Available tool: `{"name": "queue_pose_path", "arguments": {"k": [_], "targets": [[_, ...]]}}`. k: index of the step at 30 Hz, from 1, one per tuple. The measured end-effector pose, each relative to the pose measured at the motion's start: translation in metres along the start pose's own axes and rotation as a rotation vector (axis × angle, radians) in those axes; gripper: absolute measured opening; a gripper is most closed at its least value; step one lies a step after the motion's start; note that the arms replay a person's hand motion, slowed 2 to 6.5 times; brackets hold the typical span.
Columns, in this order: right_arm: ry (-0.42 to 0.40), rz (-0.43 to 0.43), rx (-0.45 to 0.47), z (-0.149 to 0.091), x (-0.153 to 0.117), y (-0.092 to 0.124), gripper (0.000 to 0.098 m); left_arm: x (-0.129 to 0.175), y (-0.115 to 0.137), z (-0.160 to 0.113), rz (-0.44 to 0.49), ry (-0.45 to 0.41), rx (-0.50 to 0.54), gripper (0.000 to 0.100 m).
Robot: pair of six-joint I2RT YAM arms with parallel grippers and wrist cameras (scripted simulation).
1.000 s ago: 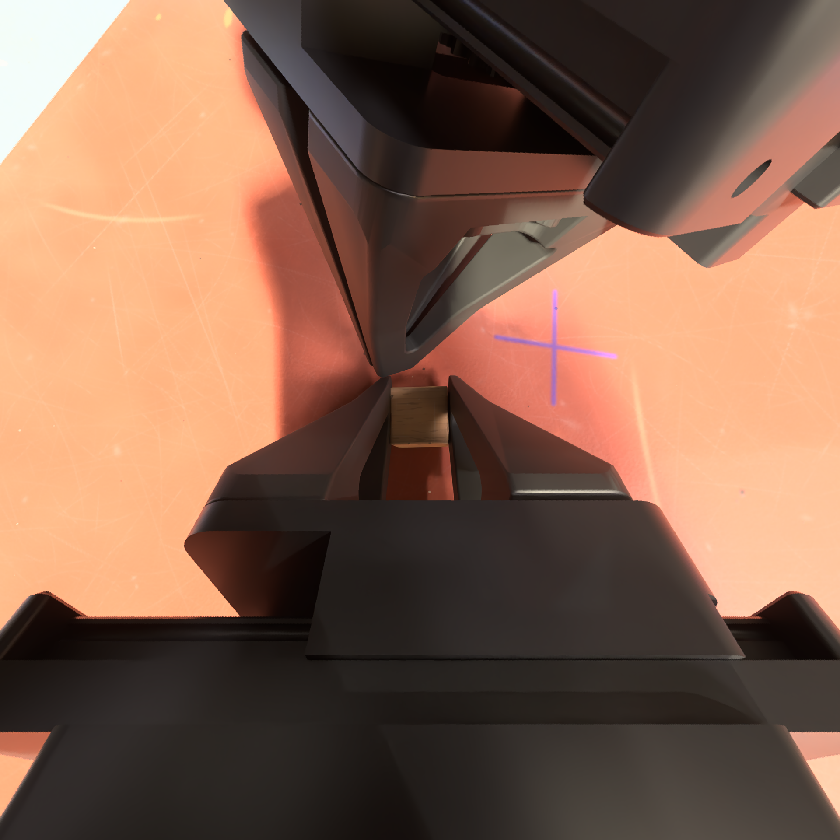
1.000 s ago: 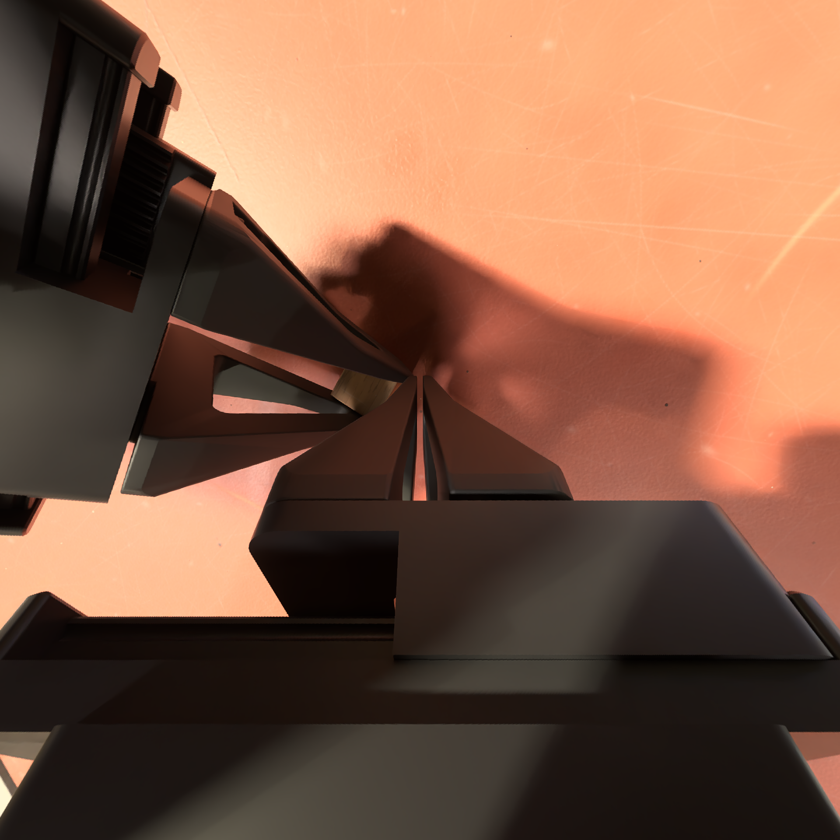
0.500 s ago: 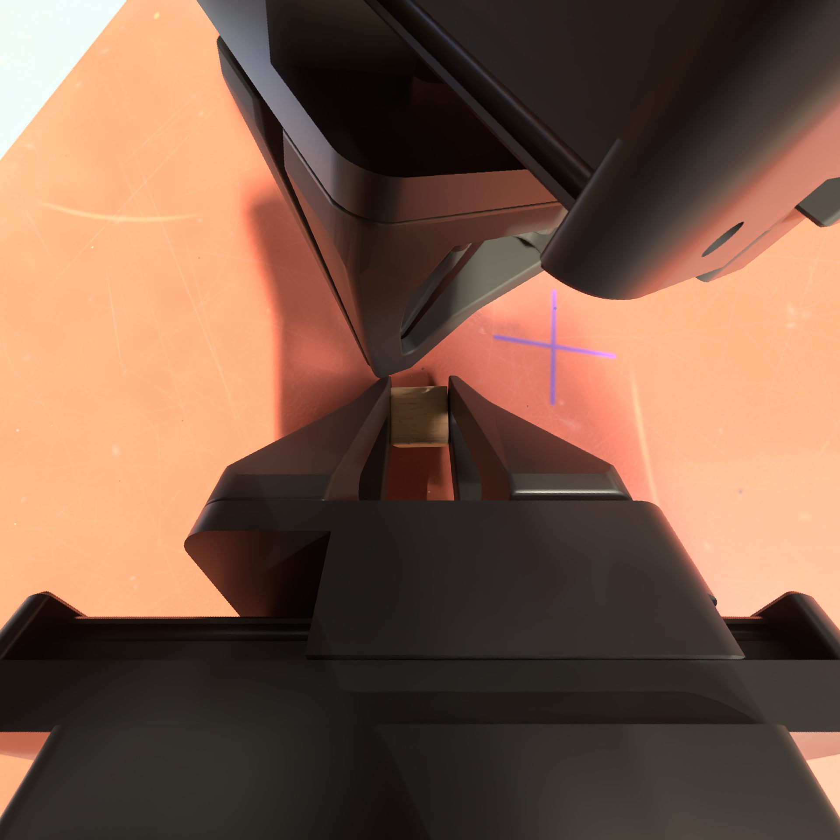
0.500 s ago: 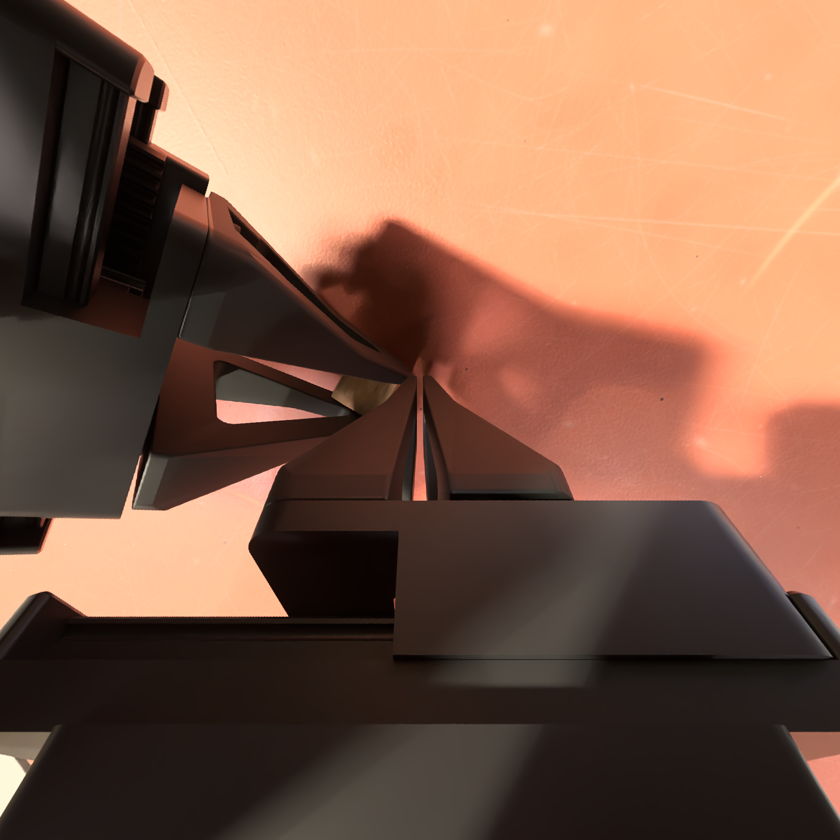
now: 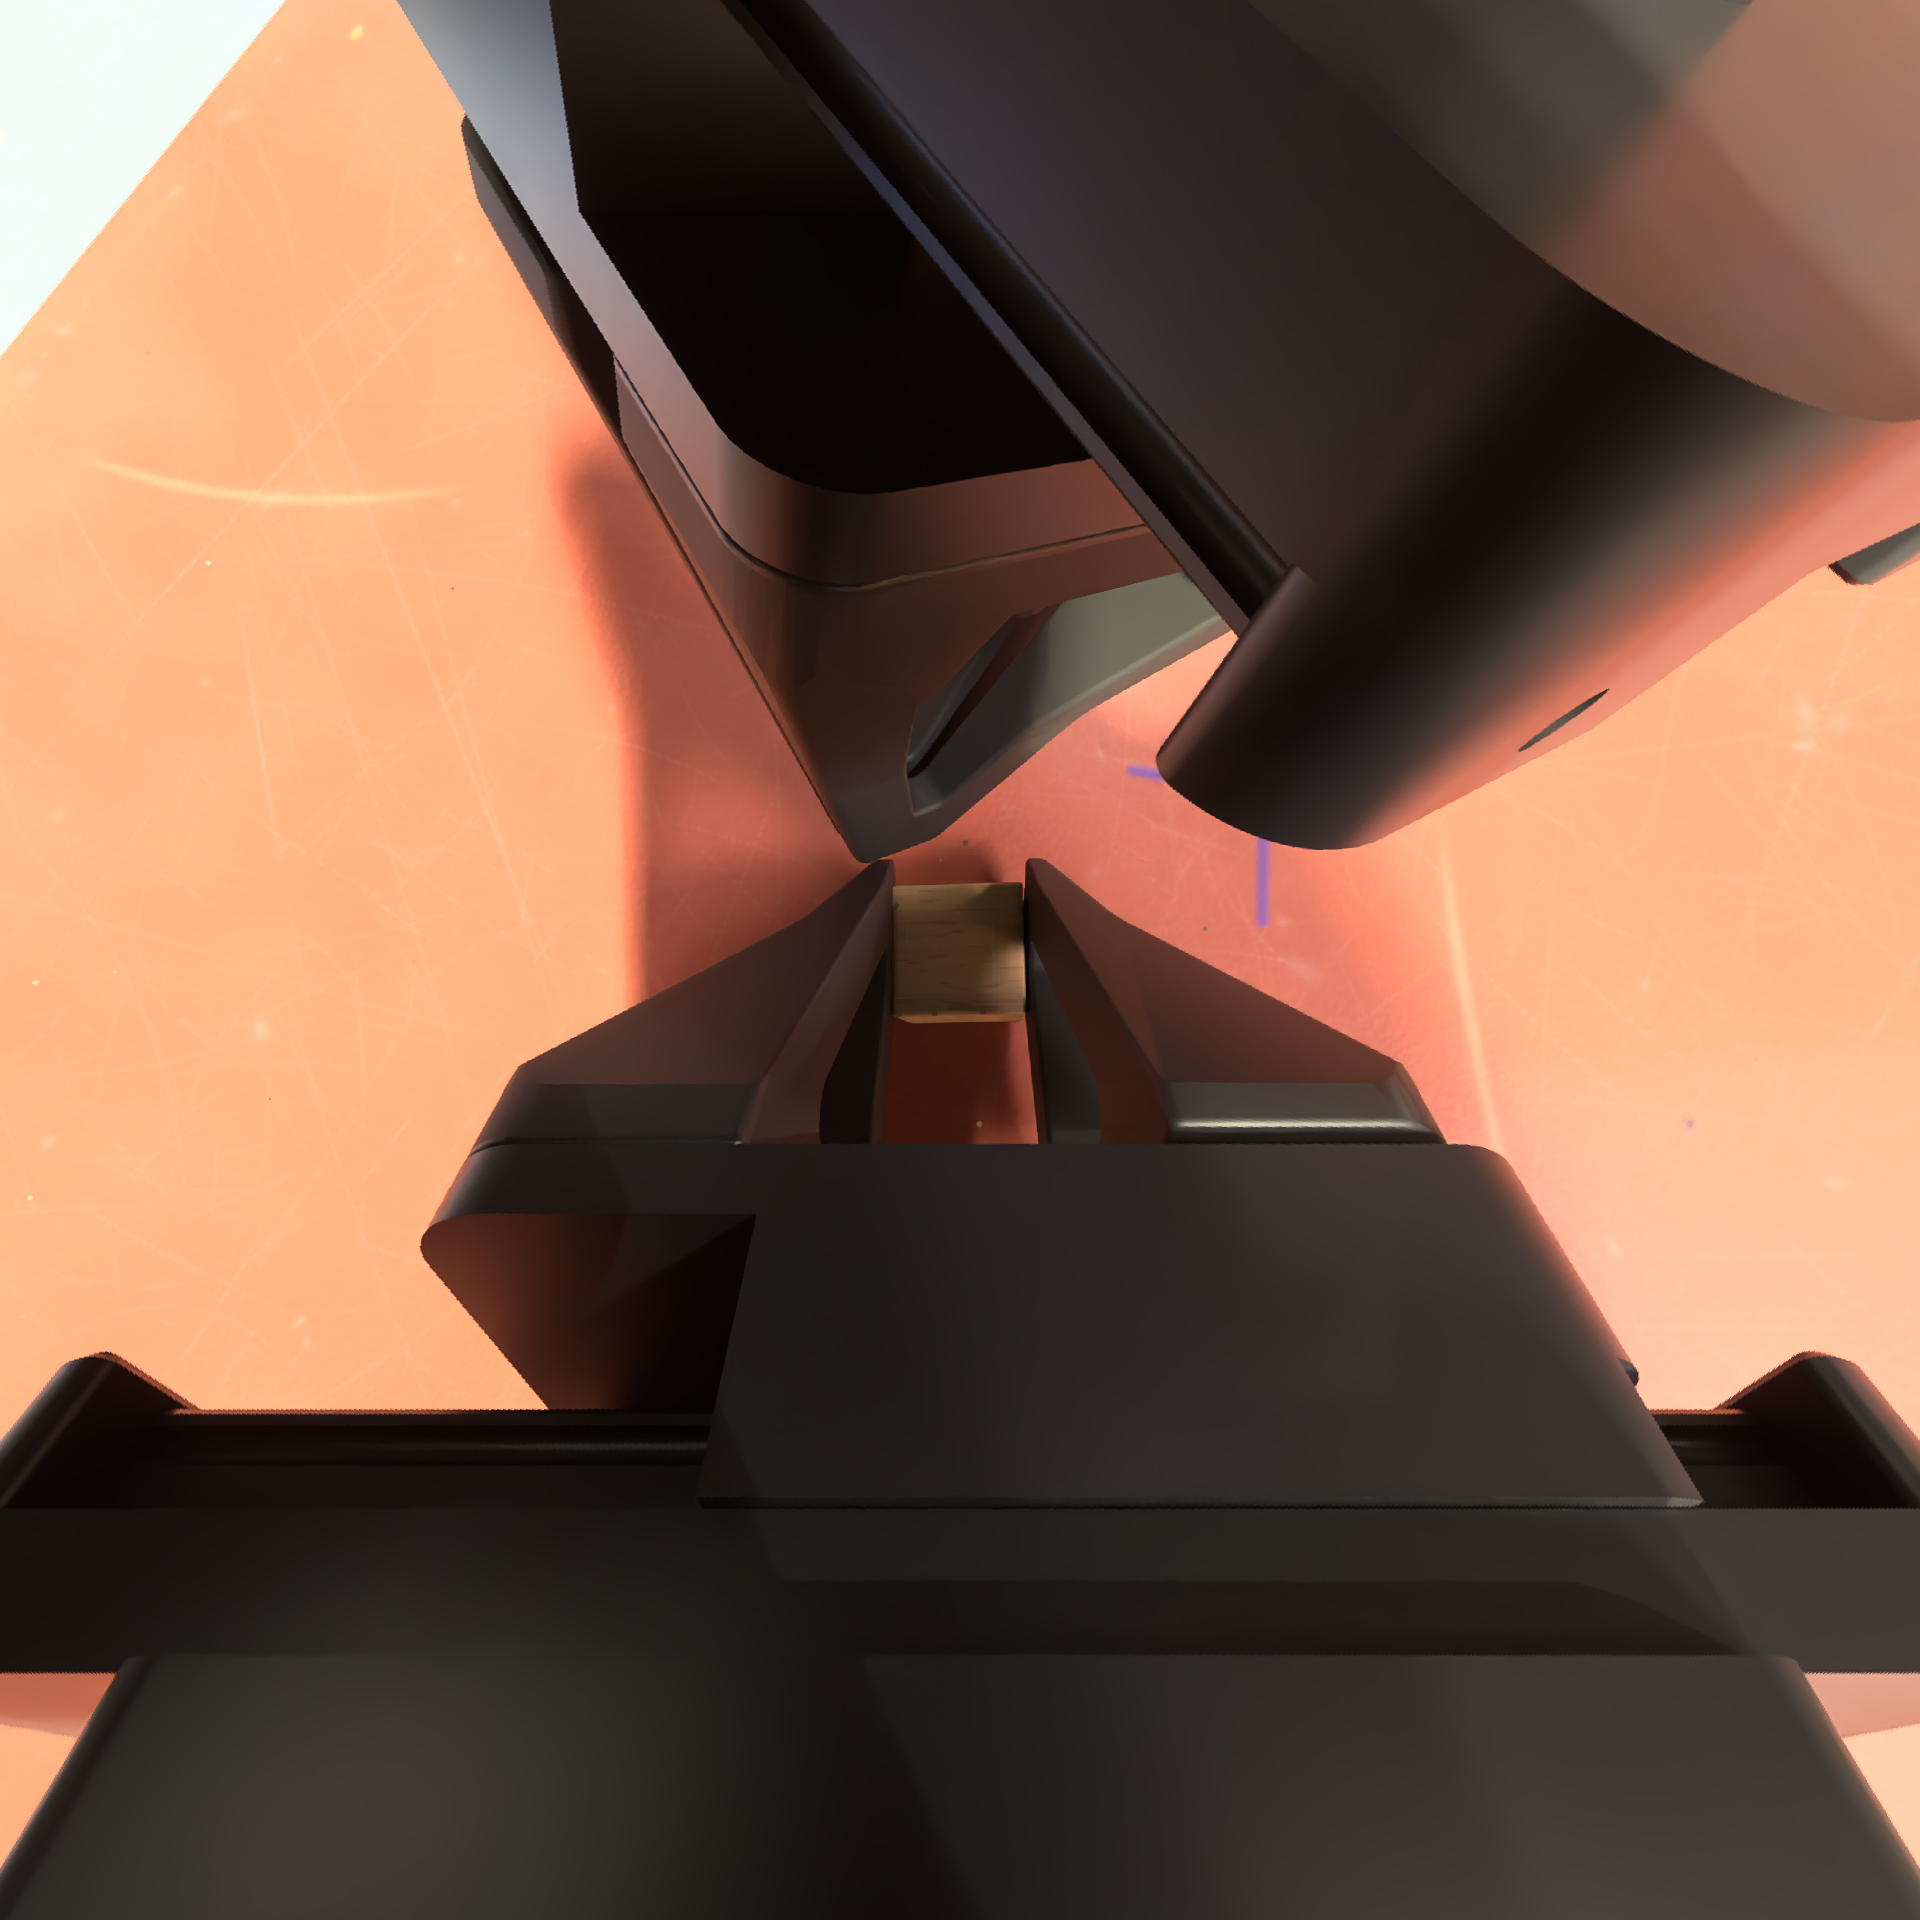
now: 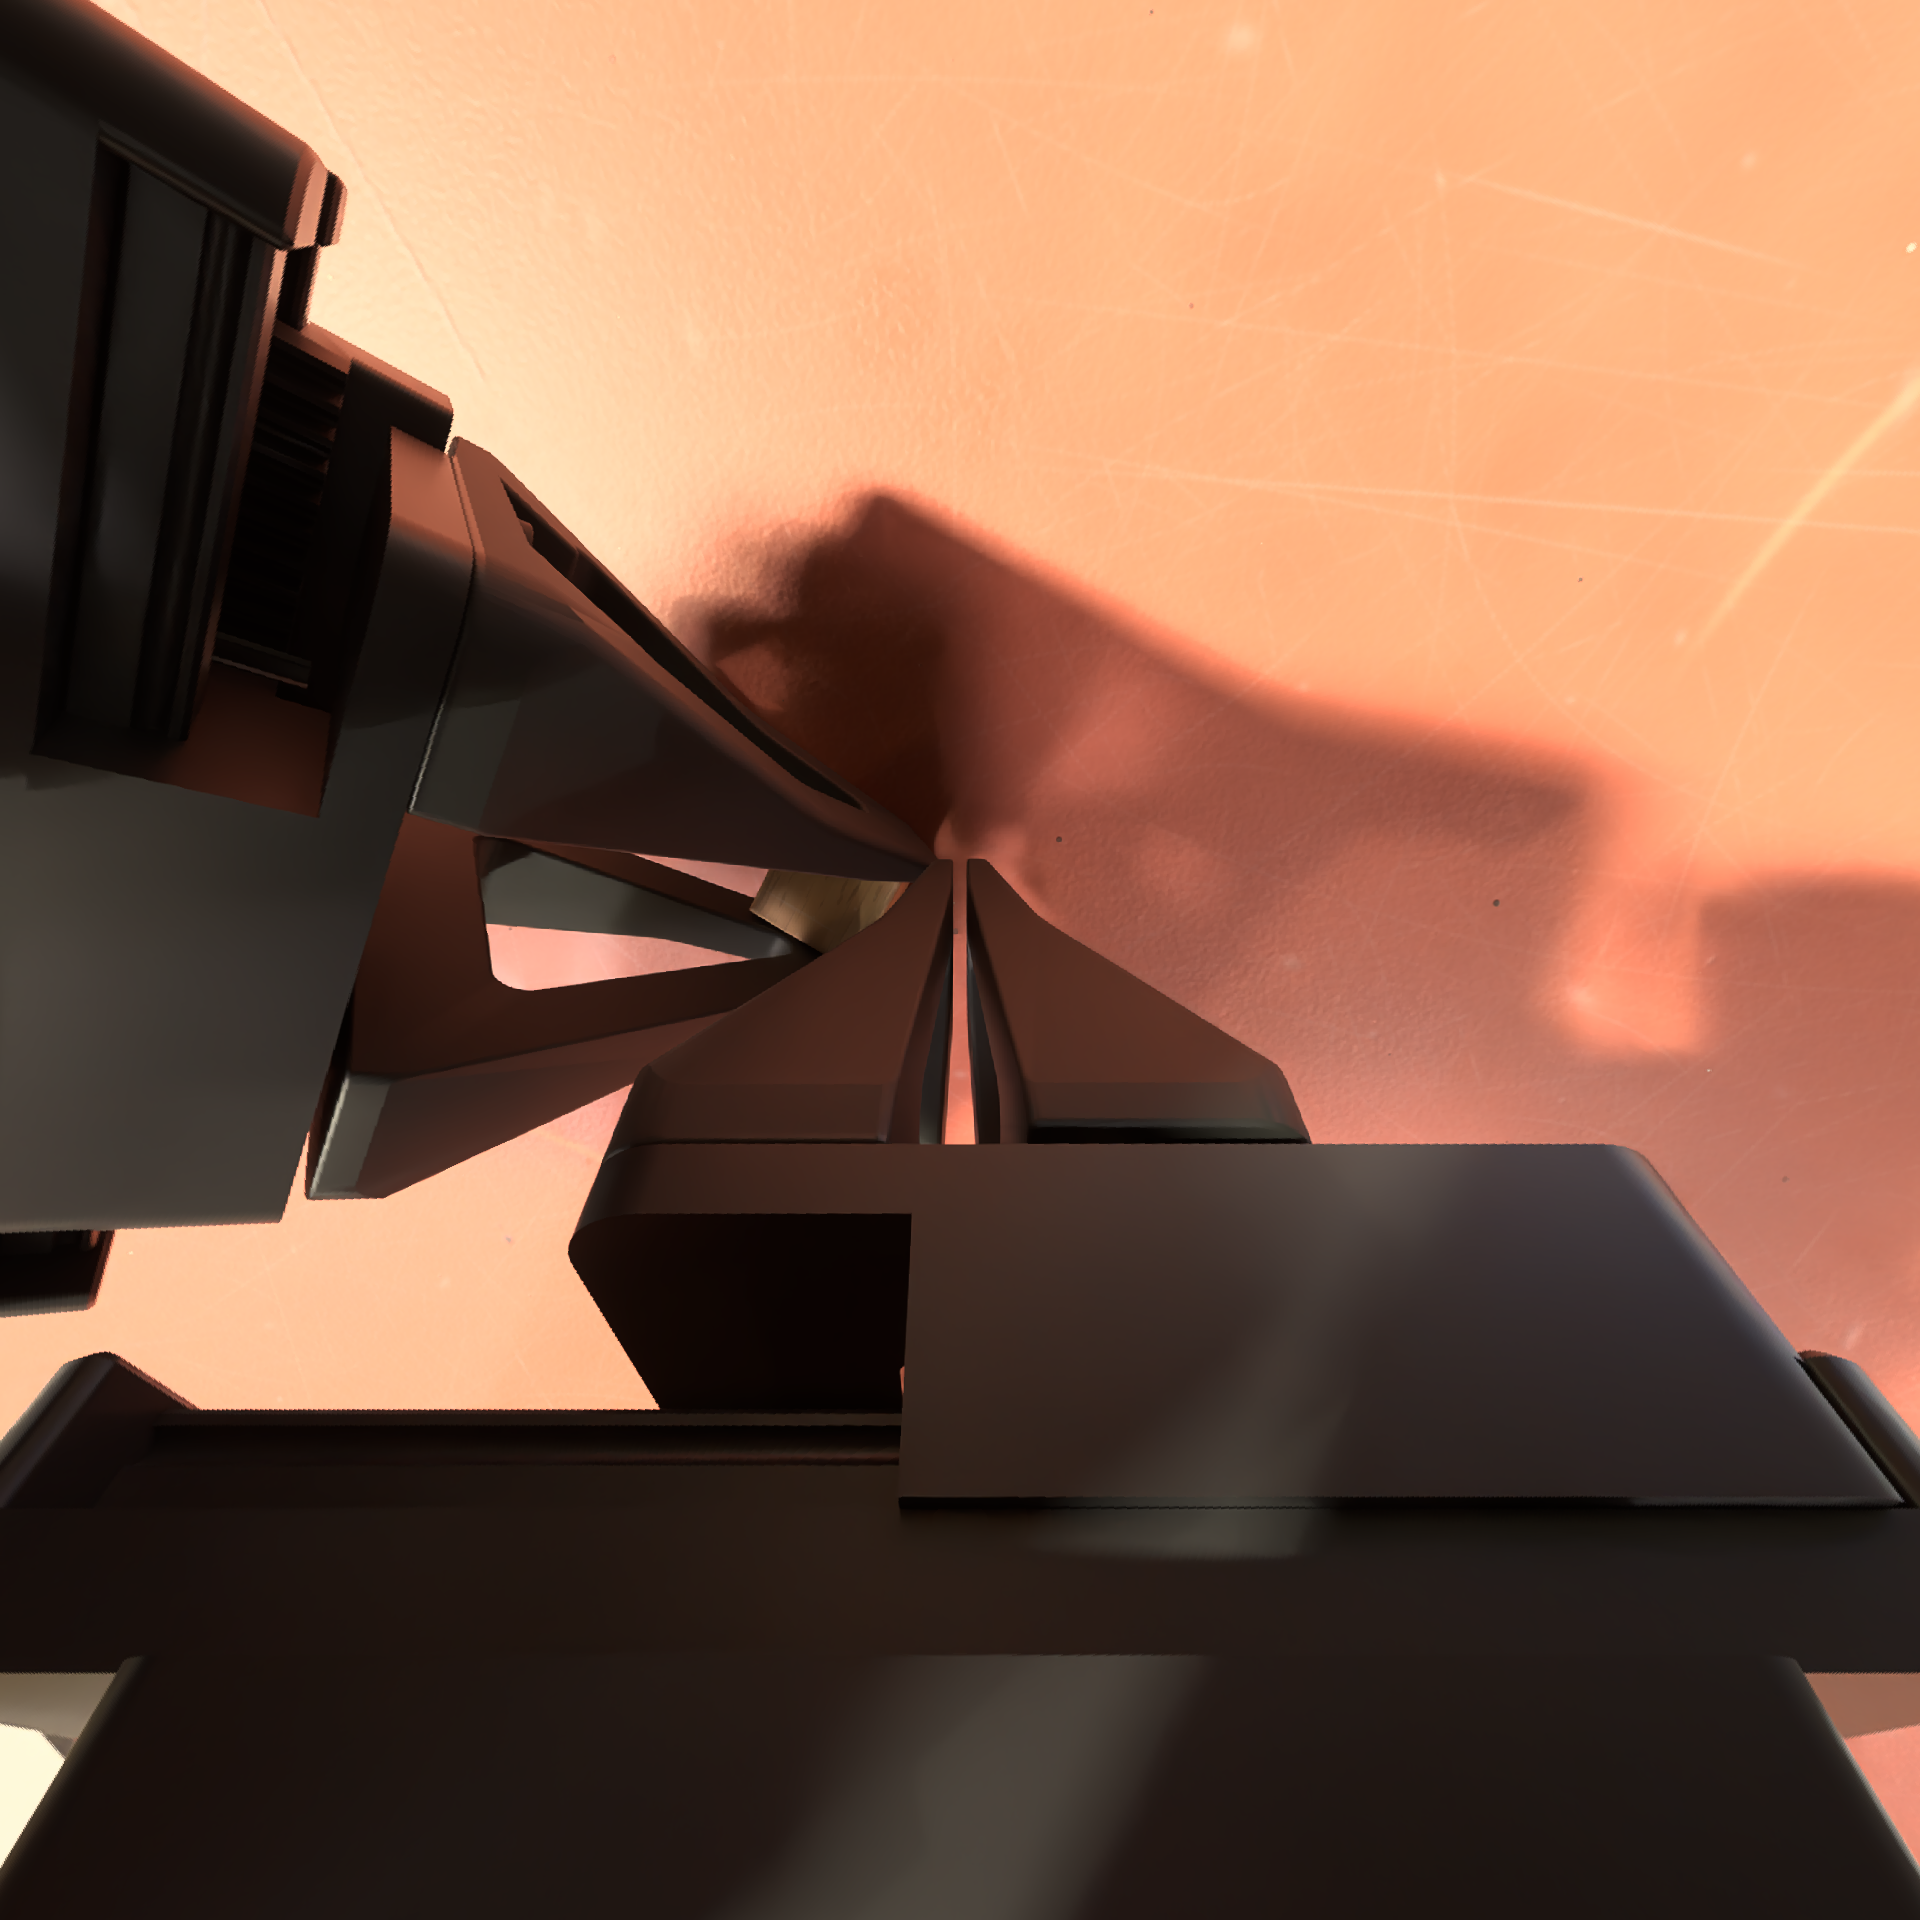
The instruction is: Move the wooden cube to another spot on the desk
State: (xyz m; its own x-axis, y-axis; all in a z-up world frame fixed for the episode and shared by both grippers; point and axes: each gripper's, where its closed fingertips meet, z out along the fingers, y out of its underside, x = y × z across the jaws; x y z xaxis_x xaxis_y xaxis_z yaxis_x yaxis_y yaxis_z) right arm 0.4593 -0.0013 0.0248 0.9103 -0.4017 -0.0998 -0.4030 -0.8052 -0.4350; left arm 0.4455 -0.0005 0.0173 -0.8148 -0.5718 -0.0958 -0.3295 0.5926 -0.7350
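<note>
**Cube clamped, right arm crowding in**

While the left black two-finger end effector [image 5: 959,914] pinches the small pale wooden cube [image 5: 958,951] between its fingertips above the scratched orange bench [image 5: 260,831], the right black end effector [image 6: 960,883], fingers nearly together and holding nothing, sits just beyond it, its body half covering a purple cross mark [image 5: 1261,883].

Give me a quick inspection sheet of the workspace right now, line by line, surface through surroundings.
Surface: scratched orange desk, partly hidden purple cross mark on it.
Job's things: small light wooden cube between the left gripper's fingers, sitting low at the desk.
Clutter: nothing seen.
Grippers: black left gripper shut on the cube; black right gripper shut, empty, its tip close beside the left one's.
Cables: nothing seen.
Surroundings: pale background past the desk edge.
</note>
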Motion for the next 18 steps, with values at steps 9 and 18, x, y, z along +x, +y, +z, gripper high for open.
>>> {"name": "queue_pose_path", "arguments": {"k": [9,18], "targets": [[-0.012,0.006,-0.004,0.0001,-0.0001,0.0,0.0021,0.0,0.0,0.0,-0.001,0.002,0.0,0.021],[-0.02,0.006,0.002,0.0001,-0.0002,0.0,0.0021,0.0001,0.0,0.0,-0.002,0.005,0.0,0.021]]}}
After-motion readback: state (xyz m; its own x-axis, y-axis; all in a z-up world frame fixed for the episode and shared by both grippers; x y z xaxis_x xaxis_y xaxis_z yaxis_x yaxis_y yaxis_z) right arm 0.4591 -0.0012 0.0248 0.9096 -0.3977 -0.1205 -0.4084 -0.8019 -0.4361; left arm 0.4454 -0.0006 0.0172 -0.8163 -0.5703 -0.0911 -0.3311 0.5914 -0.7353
